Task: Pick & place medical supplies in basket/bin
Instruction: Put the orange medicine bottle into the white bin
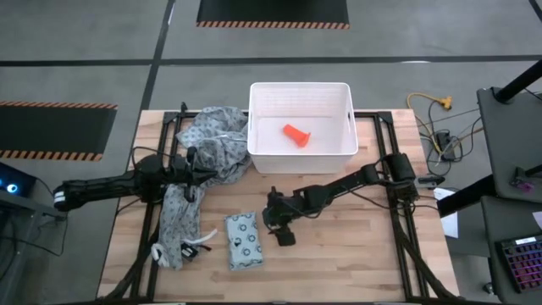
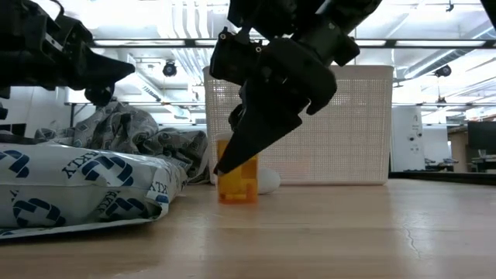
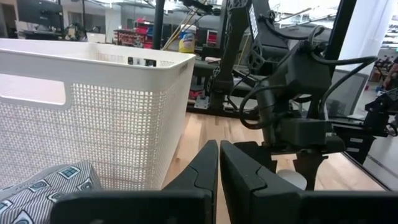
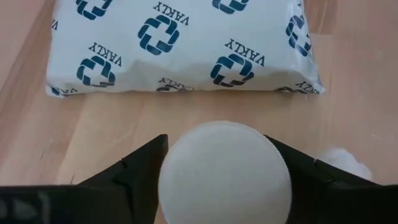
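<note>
An orange pill bottle (image 2: 239,186) with a round white cap (image 4: 224,174) stands upright on the table, mid-table in front of the white perforated bin (image 1: 254,119). My right gripper (image 1: 281,227) is down over it and closing on it. An orange tapered piece (image 1: 296,135) lies on the bin's floor. The pale-green packet with dark ring marks (image 1: 244,240) lies flat just left of the bottle. A small white fluffy piece (image 4: 343,163) rests on the table beside the bottle. My left gripper (image 3: 217,168) is shut, hovering over the patterned cloth (image 1: 212,144) at the table's left. My right gripper is closing around the orange pill bottle's white cap (image 4: 186,146), which is between the two fingers (image 4: 140,165), one on each side. The fingers come slanting down from the table's right. The bottle stands upright with its base (image 2: 237,200) on the table.
A crumpled grey patterned cloth (image 2: 132,132) lies left of the bin and trails toward the near edge, where small white and black bits (image 1: 190,248) lie. The bin (image 2: 325,124) stands right behind the bottle. Bare wood lies right of the right gripper.
</note>
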`<state>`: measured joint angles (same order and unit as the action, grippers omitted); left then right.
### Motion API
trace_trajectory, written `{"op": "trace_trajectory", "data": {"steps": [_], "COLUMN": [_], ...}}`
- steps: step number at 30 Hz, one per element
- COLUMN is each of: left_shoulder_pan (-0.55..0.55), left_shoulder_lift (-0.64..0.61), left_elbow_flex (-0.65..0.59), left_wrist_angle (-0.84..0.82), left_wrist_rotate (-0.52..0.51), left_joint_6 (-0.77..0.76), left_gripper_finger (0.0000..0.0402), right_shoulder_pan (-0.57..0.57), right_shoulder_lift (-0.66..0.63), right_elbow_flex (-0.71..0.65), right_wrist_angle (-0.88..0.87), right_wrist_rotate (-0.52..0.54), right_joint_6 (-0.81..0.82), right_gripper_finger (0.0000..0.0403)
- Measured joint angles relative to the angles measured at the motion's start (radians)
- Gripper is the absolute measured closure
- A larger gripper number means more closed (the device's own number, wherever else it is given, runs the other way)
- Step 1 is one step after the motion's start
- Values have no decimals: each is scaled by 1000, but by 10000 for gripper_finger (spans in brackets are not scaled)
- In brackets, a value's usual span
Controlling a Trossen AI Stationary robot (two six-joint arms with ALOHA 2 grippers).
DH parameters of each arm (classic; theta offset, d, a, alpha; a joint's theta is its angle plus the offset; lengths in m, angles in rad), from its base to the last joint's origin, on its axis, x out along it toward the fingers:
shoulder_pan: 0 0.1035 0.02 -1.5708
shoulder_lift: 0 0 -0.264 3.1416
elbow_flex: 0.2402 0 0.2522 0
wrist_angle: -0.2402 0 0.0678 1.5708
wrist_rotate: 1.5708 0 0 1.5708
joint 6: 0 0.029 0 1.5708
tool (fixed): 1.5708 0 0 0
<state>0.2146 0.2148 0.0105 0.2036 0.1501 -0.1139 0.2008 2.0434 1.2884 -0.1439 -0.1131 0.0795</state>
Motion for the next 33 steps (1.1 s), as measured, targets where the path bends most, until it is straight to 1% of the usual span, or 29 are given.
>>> {"op": "trace_trajectory", "data": {"steps": [6,9,11,16,21,23,26,30,33], "left_shoulder_pan": [0,0,0,0,0,0,0,0,0], "left_shoulder_lift": [3,3,3,3,6,7,7,7,7], "left_elbow_flex": [0,0,0,0,0,0,0,0,0], "left_wrist_angle": [1,1,1,1,2,1,2,2,2], "left_wrist_rotate": [0,0,0,0,0,0,0,0,0], "left_joint_6": [0,0,0,0,0,0,0,0,0], "left_gripper_finger": [402,402,402,402,402,402,402,402,402], "right_shoulder_pan": [0,0,0,-7,-30,-44,-81,-159,-227], "right_shoulder_lift": [-2,-5,-11,-29,-38,-39,-39,-40,-41], "right_elbow_flex": [2,36,79,229,403,481,611,788,889], "right_wrist_angle": [-21,-74,-140,-318,-442,-485,-573,-705,-783], "right_wrist_rotate": [0,0,0,2,13,39,93,107,145], "right_joint_6": [27,43,35,-38,-111,-118,-102,-137,-166], "right_gripper_finger": [204,216,220,214,212,216,221,218,215]}}
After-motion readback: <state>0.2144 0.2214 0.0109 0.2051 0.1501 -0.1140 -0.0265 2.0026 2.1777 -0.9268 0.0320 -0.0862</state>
